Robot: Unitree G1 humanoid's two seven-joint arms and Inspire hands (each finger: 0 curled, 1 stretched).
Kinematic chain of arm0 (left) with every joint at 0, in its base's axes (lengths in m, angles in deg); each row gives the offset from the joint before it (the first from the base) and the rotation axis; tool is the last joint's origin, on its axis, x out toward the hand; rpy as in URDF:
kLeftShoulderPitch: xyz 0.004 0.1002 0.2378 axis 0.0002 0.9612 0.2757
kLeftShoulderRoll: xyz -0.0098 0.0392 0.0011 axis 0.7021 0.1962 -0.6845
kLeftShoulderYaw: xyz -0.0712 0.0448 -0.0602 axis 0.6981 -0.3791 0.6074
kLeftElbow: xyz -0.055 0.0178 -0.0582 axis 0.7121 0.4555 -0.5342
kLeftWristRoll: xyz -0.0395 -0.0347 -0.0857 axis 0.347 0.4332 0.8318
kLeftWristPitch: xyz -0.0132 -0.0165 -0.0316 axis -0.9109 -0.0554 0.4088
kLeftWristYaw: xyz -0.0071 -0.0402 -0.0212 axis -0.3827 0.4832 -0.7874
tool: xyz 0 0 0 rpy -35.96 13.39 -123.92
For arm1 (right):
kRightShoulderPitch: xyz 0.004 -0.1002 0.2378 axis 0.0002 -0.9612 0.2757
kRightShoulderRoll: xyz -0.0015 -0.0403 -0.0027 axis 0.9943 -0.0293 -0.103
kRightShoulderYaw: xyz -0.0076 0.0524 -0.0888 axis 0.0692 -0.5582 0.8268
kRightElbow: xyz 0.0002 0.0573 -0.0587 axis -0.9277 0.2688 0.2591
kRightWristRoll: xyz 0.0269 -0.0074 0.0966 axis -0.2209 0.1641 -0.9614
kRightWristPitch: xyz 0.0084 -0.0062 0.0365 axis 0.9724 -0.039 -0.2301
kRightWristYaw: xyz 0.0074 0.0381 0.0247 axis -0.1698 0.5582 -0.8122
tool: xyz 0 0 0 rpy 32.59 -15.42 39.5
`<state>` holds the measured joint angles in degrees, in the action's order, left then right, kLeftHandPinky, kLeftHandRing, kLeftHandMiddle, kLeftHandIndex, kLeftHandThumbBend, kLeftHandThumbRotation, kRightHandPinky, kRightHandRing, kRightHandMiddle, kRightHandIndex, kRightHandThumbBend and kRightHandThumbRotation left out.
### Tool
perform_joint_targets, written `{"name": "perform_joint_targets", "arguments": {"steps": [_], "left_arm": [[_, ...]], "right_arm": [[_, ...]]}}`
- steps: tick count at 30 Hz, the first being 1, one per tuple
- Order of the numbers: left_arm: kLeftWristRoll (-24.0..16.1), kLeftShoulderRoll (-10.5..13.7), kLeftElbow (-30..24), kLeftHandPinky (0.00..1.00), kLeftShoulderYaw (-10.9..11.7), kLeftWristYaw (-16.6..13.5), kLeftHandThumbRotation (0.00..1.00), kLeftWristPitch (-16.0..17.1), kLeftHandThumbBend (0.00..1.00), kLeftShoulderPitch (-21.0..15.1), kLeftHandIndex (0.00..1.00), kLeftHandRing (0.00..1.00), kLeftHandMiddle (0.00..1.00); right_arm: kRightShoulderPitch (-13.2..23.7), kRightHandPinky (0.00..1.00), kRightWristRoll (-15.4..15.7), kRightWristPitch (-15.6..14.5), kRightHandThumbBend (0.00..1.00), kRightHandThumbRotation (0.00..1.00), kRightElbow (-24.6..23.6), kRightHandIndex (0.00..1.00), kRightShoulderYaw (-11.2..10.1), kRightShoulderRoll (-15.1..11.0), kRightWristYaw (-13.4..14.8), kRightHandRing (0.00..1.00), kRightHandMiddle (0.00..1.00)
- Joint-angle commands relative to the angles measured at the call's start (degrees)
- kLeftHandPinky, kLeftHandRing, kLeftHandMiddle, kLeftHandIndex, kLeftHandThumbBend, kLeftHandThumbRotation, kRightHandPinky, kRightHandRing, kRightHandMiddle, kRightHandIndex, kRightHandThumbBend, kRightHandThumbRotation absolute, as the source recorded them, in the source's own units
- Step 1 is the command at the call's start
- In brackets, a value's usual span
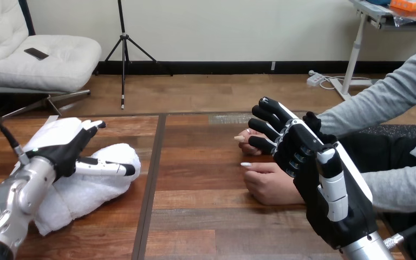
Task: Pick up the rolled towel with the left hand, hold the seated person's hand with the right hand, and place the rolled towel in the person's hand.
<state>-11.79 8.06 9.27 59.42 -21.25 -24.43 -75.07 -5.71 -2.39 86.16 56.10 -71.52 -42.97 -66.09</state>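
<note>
The white rolled towel (pixel 95 192) lies on the wooden table (pixel 206 216) at the left. My left hand (pixel 59 143) rests on top of it, fingers held together, the thumb lying stretched out over the roll. At the right, my right hand (pixel 303 157) hangs over the person's two hands, its fingers loosely bent and closed on nothing. The person's farther hand (pixel 245 140) pokes out just under my fingertips (pixel 261 144); I cannot tell if they touch. The person's nearer hand (pixel 268 187) rests on the table beside my palm.
The person's grey-sleeved forearms (pixel 379 105) come in from the right edge. A dark seam (pixel 150 184) runs down the table between the towel and the person's hands, with bare wood on both sides of it.
</note>
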Motion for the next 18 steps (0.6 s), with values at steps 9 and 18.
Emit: {"name": "perform_joint_targets", "arguments": {"steps": [9, 18], "left_arm": [[0.2, -1.2, 2.0, 0.90, -1.8, -0.5, 0.74, -0.1, 1.00, -7.2, 0.95, 0.96, 0.99], [-0.3, -2.0, 3.7, 0.91, -3.3, -0.7, 0.74, -0.2, 1.00, -8.7, 0.95, 0.97, 1.00]], "right_arm": [[1.5, 0.84, -1.4, 0.8, 0.82, 1.00, -2.4, 0.91, -0.3, 0.2, -0.3, 0.91, 0.92], [1.3, 0.83, -1.1, 1.0, 0.81, 1.00, -2.5, 0.91, -0.2, 0.4, 0.0, 0.91, 0.92]]}}
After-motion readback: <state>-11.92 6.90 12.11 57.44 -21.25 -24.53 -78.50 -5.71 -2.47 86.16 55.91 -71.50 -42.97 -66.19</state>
